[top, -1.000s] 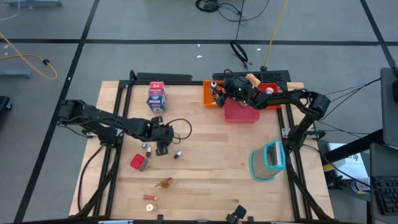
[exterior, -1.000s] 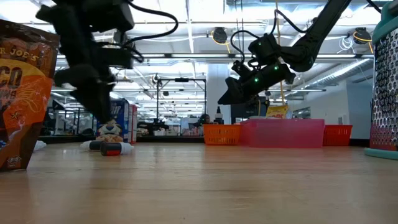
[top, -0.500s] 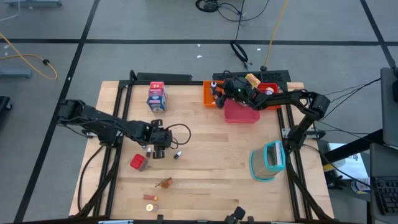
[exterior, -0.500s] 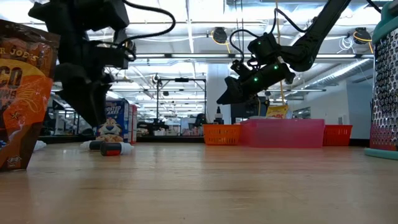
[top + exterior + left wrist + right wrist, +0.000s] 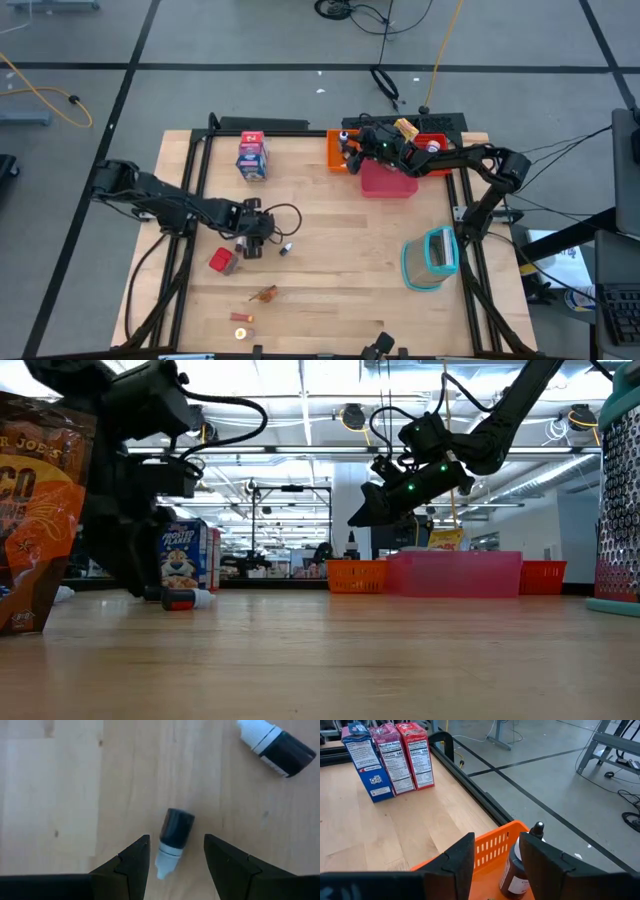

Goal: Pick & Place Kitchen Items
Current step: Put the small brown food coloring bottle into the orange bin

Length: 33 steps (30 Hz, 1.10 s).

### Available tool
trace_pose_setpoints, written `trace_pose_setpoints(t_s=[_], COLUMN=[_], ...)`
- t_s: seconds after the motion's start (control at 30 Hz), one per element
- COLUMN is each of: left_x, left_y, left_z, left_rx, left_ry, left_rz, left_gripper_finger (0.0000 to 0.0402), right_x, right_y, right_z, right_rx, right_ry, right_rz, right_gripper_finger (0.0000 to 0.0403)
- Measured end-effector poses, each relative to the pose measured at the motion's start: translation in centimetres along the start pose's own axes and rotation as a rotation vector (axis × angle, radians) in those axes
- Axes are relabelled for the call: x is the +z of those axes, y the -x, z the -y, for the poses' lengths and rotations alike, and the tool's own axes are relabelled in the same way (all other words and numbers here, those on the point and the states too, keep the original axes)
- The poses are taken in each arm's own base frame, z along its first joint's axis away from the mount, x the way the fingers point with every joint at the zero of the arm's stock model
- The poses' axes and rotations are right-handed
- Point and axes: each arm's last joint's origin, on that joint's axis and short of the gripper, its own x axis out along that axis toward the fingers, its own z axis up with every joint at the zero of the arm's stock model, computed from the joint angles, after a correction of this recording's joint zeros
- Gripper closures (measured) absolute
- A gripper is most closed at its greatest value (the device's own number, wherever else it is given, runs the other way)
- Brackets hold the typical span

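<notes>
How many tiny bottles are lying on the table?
3: one small bottle lies between the left gripper's open fingers, and two more small bottles lie near it. More may be hidden under the arm.

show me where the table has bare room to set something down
Bare wood lies between the cartons, the pink tray and the clear container. It is crowded near the left gripper: three small bottles, a red cube.

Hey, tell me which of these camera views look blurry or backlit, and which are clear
Low view: the snack bag up close at the edge is soft, and the left arm reads as a dark silhouette against bright ceiling lights. Left wrist view: the small dark-capped bottle between the fingers is slightly blurred, the other bottle crisper. Right wrist view: cartons sharp, their labels legible. High view: evenly lit.
</notes>
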Motion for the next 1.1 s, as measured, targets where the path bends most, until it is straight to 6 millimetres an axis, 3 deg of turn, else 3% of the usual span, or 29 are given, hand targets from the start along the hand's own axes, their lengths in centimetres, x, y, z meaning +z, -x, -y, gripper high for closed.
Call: trace_pose_setpoints(t_s=[0.27,0.57,0.87,1.1], left_x=[-0.8,-0.7,-0.4,2.9], left_y=[-0.5,-0.5,-0.4,1.3], left_z=[-0.1,-0.1,-0.2,-0.7], left_rx=[0.018,0.034,0.062,0.135], left_ry=[0.005,0.000,0.023,0.004], left_rz=[-0.008,0.006,0.018,0.125], left_gripper_finger=[0.0228,0.0371,0.0371,0.0371], right_x=[0.1,0.1,0.2,0.7], right_y=[0.0,0.0,0.0,0.2], right_z=[0.0,0.0,-0.9,-2.3], right_rx=[0.000,0.000,0.028,0.077], right_ry=[0.000,0.000,0.010,0.008], right_rz=[0.007,0.007,0.017,0.049], right_gripper_finger=[0.0255,0.0259,0.0258,0.0258])
